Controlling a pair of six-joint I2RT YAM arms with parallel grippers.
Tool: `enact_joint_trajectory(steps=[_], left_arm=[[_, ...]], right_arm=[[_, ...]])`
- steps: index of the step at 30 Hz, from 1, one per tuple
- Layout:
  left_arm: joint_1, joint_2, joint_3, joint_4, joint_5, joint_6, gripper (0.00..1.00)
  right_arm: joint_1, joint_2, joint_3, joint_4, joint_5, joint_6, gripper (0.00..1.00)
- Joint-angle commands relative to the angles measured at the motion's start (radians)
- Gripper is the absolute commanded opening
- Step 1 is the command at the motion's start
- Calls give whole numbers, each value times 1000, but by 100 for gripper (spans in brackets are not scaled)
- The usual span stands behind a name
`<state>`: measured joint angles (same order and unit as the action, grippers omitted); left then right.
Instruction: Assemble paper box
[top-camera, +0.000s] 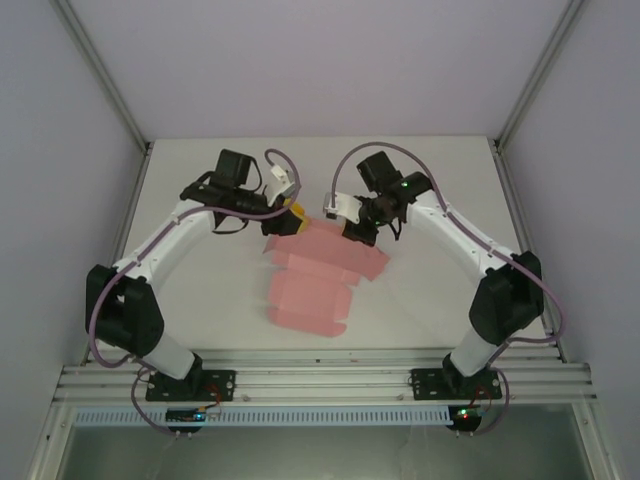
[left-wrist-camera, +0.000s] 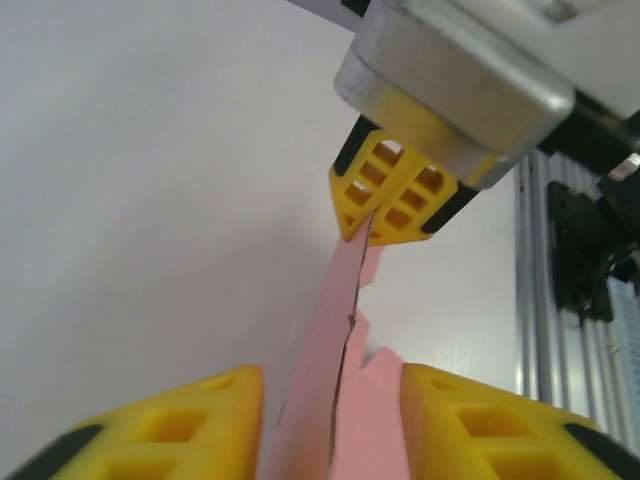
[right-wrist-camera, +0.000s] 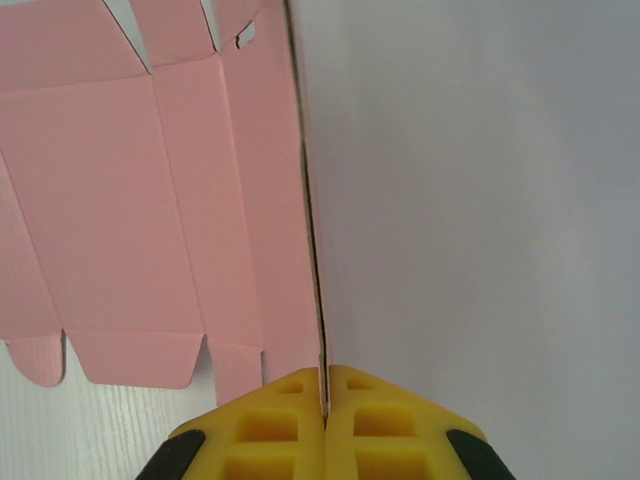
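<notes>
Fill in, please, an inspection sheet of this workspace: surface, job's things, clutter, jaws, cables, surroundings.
Surface: white table.
Job's things: pink paper box, still an unfolded die-cut sheet, far edge lifted.
Clutter: nothing seen.
Jaws: right jaws shut on the lifted edge; left jaws either side of it, grip unclear.
Cables: purple cables looped along both arms.
Surroundings: pale walls, aluminium rails at near edge.

The paper box (top-camera: 312, 292) — a salmon-pink die-cut sheet (creased, flapped) — lies mostly flat, far panel upright.
</notes>
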<state>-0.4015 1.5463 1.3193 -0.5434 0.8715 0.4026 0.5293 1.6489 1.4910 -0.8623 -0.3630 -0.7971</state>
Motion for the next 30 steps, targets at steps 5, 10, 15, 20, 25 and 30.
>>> enact_joint_trajectory(steps=[5,10,15,20,25,30], left_arm=[[-35,-53,-20,64,-70,-51,9],[-97,-51,0,113,-292,-153,0],[-174,-35,31,167,-491,-252,0],[-286,-23,16,172,-659,-198,0],[-360,-19,-64,288,-840,-296,10],[-373,-13,-129,371,-782,-384,18]], right_arm=[[7,28,35,-19,68,33,0],[13,35,43,40,133,143,0],[42,51,44,79,216,260,0],[46,50,42,130,230,383,0],[39,29,30,182,239,463,0],[41,-15,-30,253,191,507,0]])
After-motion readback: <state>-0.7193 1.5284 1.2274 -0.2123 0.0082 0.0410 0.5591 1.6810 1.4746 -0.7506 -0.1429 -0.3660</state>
